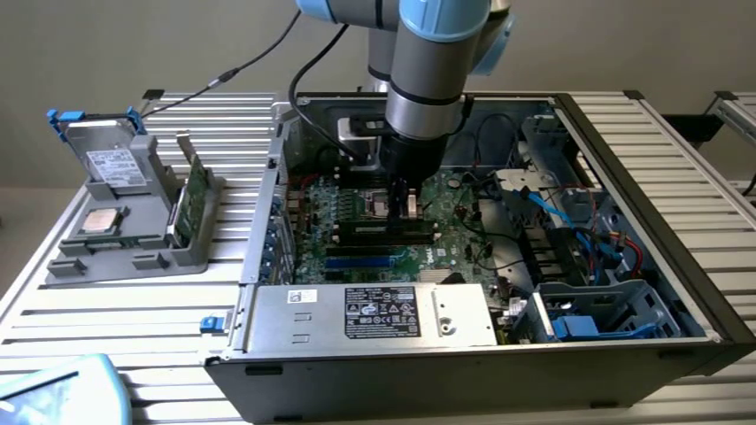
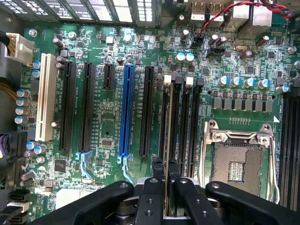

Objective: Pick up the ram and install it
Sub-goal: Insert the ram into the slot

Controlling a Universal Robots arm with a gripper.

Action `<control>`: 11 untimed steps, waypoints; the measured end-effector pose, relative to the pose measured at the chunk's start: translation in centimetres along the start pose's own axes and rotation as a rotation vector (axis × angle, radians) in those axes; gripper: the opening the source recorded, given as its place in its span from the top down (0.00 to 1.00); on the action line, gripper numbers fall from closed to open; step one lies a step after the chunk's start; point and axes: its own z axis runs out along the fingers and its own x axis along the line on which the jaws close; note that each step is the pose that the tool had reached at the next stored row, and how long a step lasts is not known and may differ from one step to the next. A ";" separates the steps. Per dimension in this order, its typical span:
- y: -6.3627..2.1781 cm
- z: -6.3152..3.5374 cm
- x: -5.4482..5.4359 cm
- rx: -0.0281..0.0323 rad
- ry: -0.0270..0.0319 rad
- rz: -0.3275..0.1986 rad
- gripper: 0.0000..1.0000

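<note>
Your hand (image 1: 403, 202) is reaching down inside the open computer case (image 1: 661, 168), hanging low over the green motherboard (image 2: 108, 140). Its fingers (image 2: 157, 180) are standing narrow, pinching the ram (image 2: 168, 126), which is running edge-on along a black memory slot (image 2: 167, 80) with a white latch, between the blue expansion slot (image 2: 125, 112) and the processor socket (image 2: 236, 161). Whether the stick is sitting fully in that slot, you cannot tell. The case is resting on the slatted tabletop (image 1: 119, 310), with a gray parts holder (image 1: 130, 248) lying at the exterior view's left.
</note>
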 end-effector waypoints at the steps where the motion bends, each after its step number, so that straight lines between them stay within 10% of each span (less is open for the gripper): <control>1: 0.00 0.00 0.0 0.0000 0.0000 0.000 0.85; 11: -0.02 0.20 0.0 -0.0004 0.0066 0.001 0.85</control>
